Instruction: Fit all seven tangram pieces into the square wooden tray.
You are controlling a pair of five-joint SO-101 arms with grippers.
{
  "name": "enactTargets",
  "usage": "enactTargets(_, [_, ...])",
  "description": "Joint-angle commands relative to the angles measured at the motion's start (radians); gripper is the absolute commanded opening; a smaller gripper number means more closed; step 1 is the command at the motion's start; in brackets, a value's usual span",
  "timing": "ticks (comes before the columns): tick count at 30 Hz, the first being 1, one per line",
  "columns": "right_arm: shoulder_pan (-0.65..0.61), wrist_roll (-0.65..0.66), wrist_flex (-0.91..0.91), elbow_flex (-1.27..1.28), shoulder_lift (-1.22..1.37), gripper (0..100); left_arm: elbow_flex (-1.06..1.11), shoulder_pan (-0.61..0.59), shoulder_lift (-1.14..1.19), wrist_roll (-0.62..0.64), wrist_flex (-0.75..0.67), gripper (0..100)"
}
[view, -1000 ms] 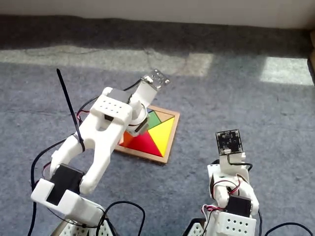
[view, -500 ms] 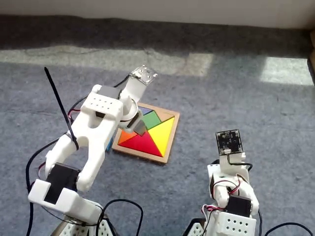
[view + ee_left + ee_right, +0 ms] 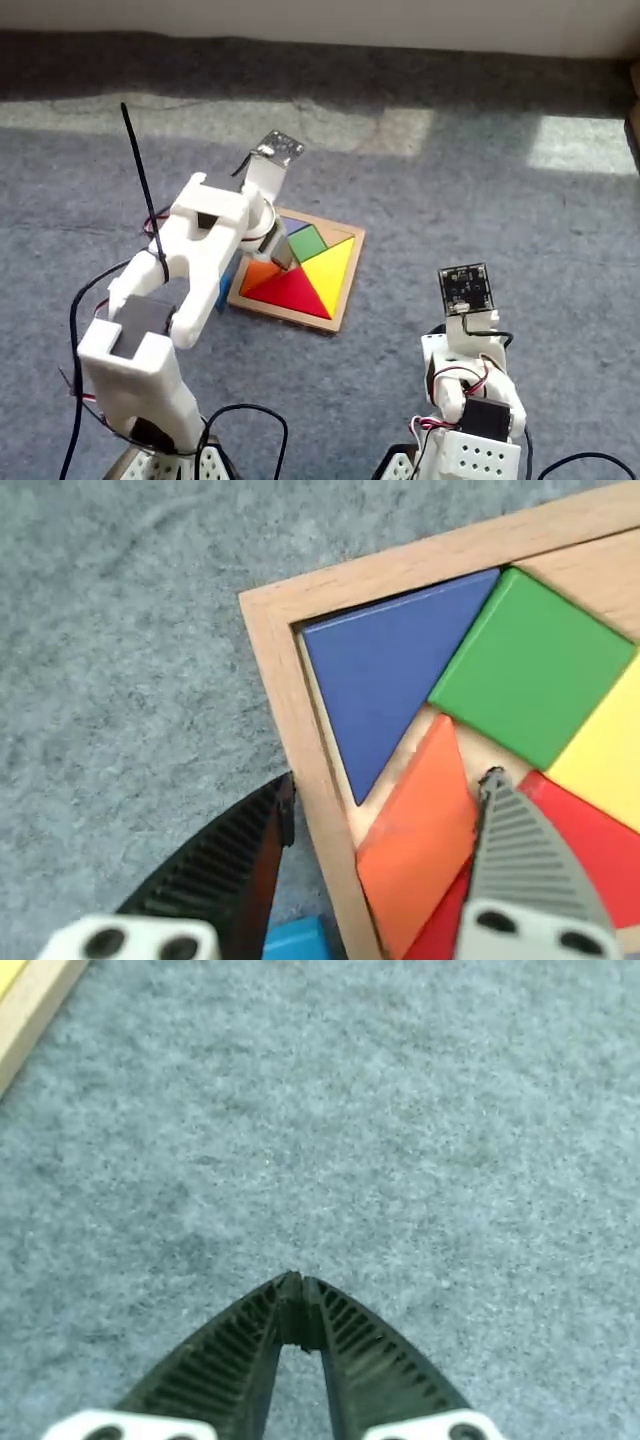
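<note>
Five coloured tangram pieces show inside the square wooden tray point(image 3: 351, 283) on the grey carpeted table point(image 3: 480, 180): a dark blue triangle point(image 3: 385, 680) in one corner, a green square point(image 3: 530, 675) touching it, a yellow triangle point(image 3: 330, 265), a red triangle point(image 3: 290, 290) and an orange piece point(image 3: 420, 840). A sliver of bare tray floor separates the orange piece from the dark blue triangle. The left end effector point(image 3: 388, 780) hangs spread across the tray's rim, with its black finger outside and its pale finger above the orange-red seam. A bright blue piece point(image 3: 295, 940) lies just outside that rim. The right end effector point(image 3: 300, 1285), pressed together, hovers over carpet, well apart from the tray.
</note>
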Motion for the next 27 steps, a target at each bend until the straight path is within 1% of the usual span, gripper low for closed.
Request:
enactTargets(1, [0.013,-0.002,0.005,0.067,-0.013,0.5,-0.119,-0.061,0.038,0.012,0.043,29])
enactTargets(3, [0.013,-0.002,0.005,0.067,-0.013,0.5,-0.166,-0.085,0.059,0.015,0.060,29])
enactTargets(5, [0.013,-0.002,0.005,0.067,-0.013,0.5,-0.203,-0.099,0.071,0.046,0.074,29])
enactTargets(9, [0.013,-0.002,0.005,0.067,-0.013,0.5,-0.245,-0.091,0.067,0.074,0.115,29])
enactTargets(18, [0.013,-0.002,0.005,0.067,-0.013,0.5,-0.401,-0.059,0.065,0.075,0.350,29])
enactTargets(21, [0.013,-0.002,0.005,0.067,-0.013,0.5,-0.414,-0.059,0.065,0.075,0.373,29])
enactTargets(27, [0.015,-0.002,0.005,0.067,-0.013,0.5,-0.406,-0.058,0.065,0.075,0.374,29])
